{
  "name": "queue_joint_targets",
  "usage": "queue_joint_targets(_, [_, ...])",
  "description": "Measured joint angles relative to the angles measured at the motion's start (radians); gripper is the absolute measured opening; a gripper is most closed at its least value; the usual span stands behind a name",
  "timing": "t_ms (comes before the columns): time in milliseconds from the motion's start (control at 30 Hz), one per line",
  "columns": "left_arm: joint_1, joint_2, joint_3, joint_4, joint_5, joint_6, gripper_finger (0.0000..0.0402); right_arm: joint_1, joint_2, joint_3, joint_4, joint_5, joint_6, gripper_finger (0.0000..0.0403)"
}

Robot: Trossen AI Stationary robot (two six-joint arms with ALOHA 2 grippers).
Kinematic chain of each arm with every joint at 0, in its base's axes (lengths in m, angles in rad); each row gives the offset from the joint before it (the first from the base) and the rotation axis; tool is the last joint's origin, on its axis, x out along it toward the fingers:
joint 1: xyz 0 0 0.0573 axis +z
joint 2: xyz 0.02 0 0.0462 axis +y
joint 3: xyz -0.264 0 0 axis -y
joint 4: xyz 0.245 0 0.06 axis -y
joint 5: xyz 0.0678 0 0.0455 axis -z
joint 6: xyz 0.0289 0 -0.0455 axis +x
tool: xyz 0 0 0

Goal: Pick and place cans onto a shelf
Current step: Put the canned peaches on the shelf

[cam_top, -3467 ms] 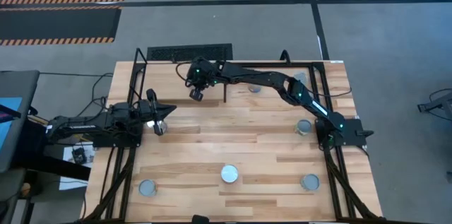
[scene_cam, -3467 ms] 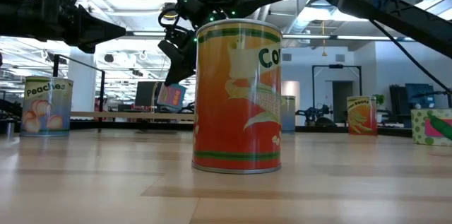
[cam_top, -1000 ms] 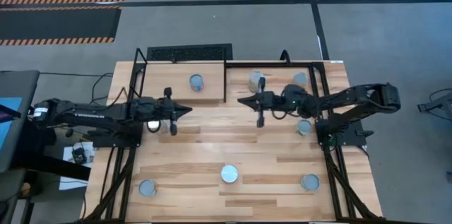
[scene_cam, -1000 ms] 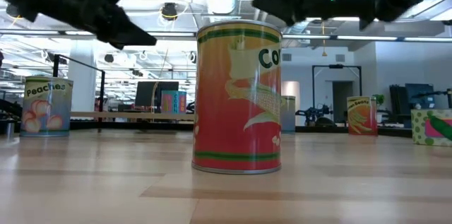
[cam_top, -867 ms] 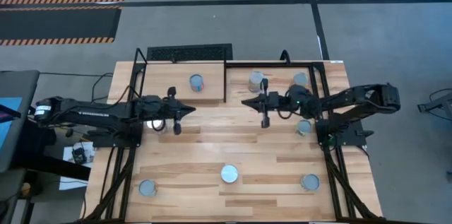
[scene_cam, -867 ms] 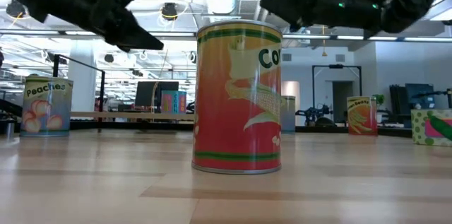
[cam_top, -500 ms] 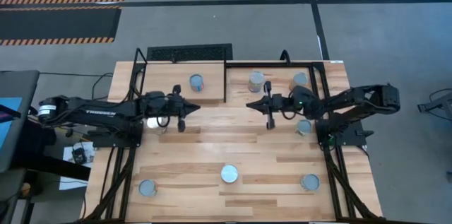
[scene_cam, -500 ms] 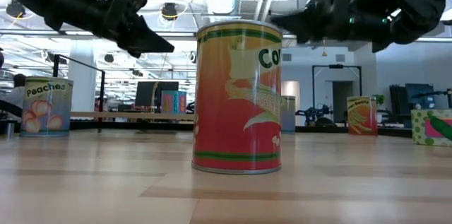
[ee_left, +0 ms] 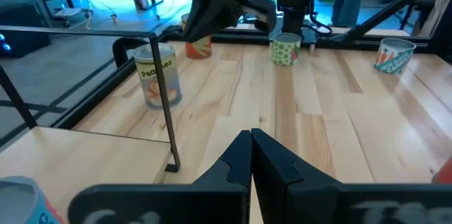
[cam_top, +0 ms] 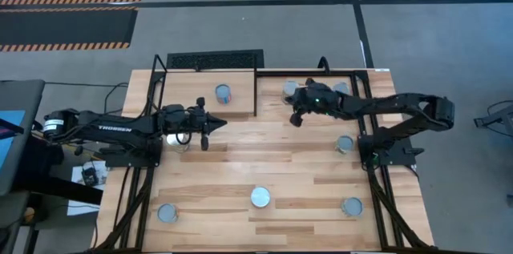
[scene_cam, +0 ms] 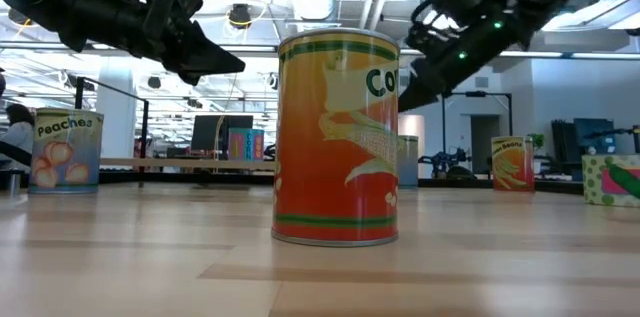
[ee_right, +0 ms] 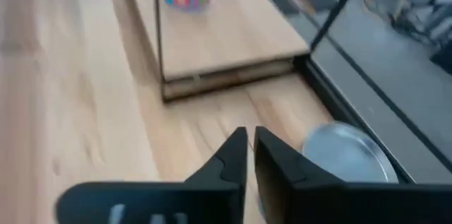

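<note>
While one can (cam_top: 222, 93) occupies the shelf (cam_top: 240, 103), bare board surrounds it.

Light-wood shelf (cam_top: 210, 96) framed by thin black rods at the table's far left, one upright can (cam_top: 223, 93) standing on it, seven more silver-lidded cans (cam_top: 261, 198) upright across the tabletop, an orange-labelled one nearest the low camera

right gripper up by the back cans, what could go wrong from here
The right gripper sits close beside a can near the table's far edge; its fingers are only slightly parted, likely too narrow to fit around the can, so it could knock it over.

The thin black rod framing the shelf stands close by, so a swing toward the shelf might clip it.
</note>
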Motion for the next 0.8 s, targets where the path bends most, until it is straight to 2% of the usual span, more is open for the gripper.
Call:
queue_joint_targets(167, [-0.013,0.0,0.0,0.0,0.001,-0.002,0.0,-0.05,0.082,0.089,-0.144,0.02,-0.004,0.0111])
queue_joint_targets(300, [-0.032,0.0,0.0,0.0,0.0,-0.01,0.0,-0.059,0.139,0.145,-0.172,0.106,-0.014,0.0161])
queue_joint_targets(433, [-0.052,0.0,0.0,0.0,0.0,-0.01,0.0,-0.058,0.184,0.194,-0.204,0.109,-0.051,0.0186])
queue_joint_targets(600, [-0.068,0.0,0.0,-0.001,-0.001,0.0,0.0,-0.072,0.245,0.243,-0.276,0.116,-0.062,0.0163])
queue_joint_targets(800, [-0.069,-0.029,-0.001,-0.024,-0.007,0.002,0.0,-0.083,0.285,0.29,-0.329,0.125,-0.063,0.0078])
